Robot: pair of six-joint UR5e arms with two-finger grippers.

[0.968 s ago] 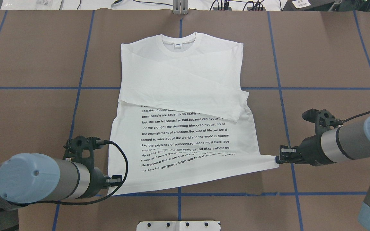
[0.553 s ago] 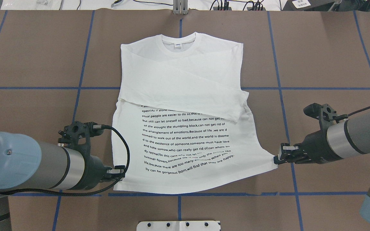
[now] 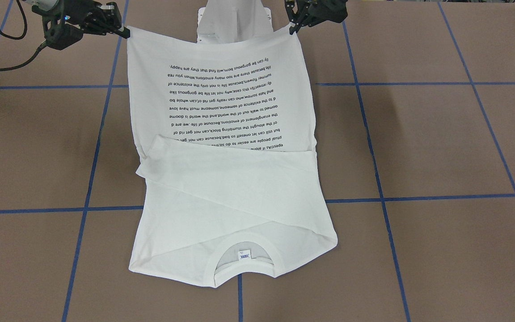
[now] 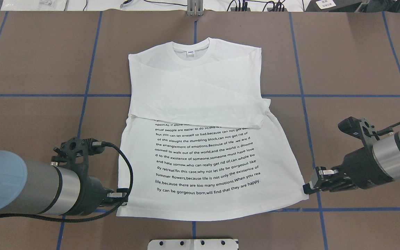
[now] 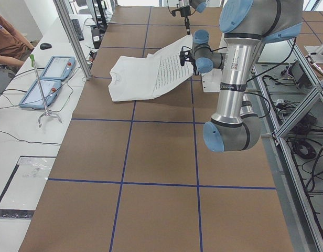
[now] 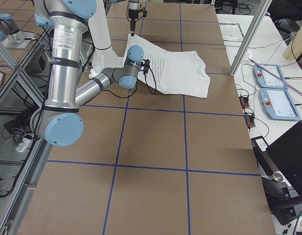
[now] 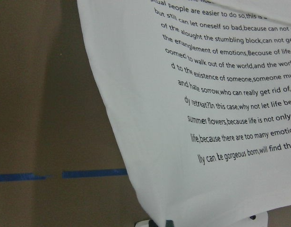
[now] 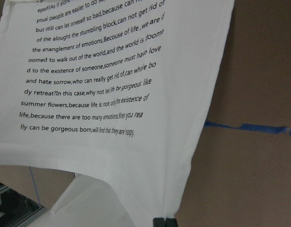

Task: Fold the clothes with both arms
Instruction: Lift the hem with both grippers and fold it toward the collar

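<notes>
The white long-sleeved shirt point(image 4: 200, 104) lies text side up, collar point(image 4: 190, 48) at the far side and both sleeves folded across the chest. My left gripper point(image 4: 123, 200) is shut on the near-left hem corner. My right gripper point(image 4: 307, 189) is shut on the near-right hem corner. The hem is lifted off the table and stretched between them, while the collar end rests on the table. In the front-facing view the shirt point(image 3: 221, 179) hangs from the right gripper point(image 3: 125, 31) and the left gripper point(image 3: 292, 27). The wrist views show the shirt point(image 7: 207, 71) point(image 8: 98, 71) from each corner.
The brown table point(image 4: 352, 62) carries a blue tape grid. The white pedestal base point(image 4: 193, 244) sits at the near edge under the hem. Cables point(image 4: 255, 5) run along the far edge. An operator point(image 5: 4, 42) and two tablets point(image 5: 51, 73) are beside the table.
Both grippers have pulled the hem corners toward the robot's base and up. The hem is now taut, the text lines lie smooth, and the whole shirt has slid slightly toward the robot.
</notes>
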